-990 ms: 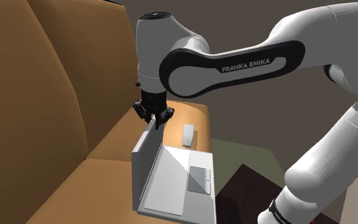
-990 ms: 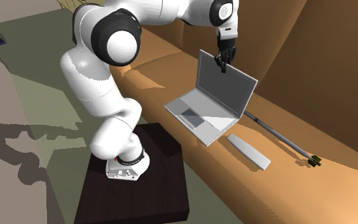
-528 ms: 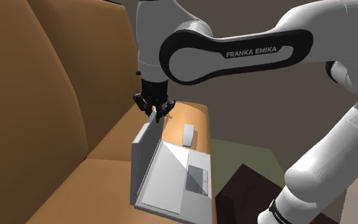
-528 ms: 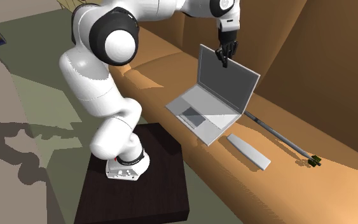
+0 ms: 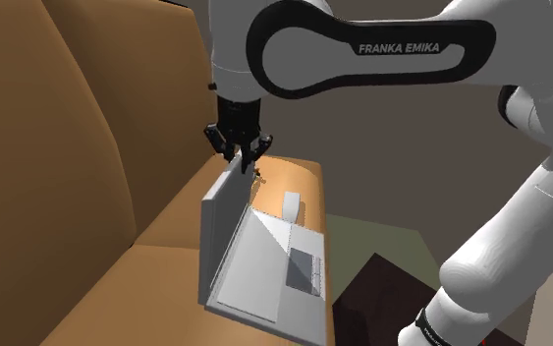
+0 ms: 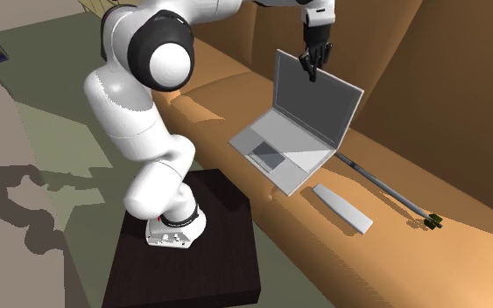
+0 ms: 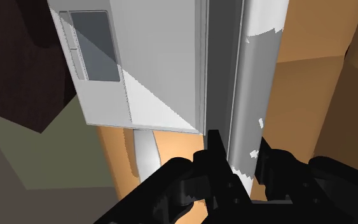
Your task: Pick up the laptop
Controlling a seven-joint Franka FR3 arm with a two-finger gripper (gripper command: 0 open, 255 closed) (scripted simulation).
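An open grey laptop [image 5: 264, 275] [image 6: 295, 144] hangs tilted over the brown couch seat [image 5: 156, 285], held by the top edge of its upright screen. My black gripper [image 5: 239, 161] [image 6: 313, 70] is shut on that screen edge from above. In the wrist view the two fingers [image 7: 214, 156] clasp the thin screen panel, with the gripper [image 7: 238, 151] looking down along it to the keyboard deck and trackpad [image 7: 95, 44]. The base casts a shadow on the cushion and looks slightly raised.
A flat grey slab [image 5: 291, 207] [image 6: 342, 208] lies on the seat beside the laptop. A long thin rod [image 6: 384, 185] with a dark end lies further along the couch. The backrest [image 5: 78, 128] rises behind the screen. The dark stand box [image 6: 192, 258] sits on the floor.
The gripper has risen with the screen edge in its grasp. The laptop has come up with it and its base tilts more steeply than a second ago.
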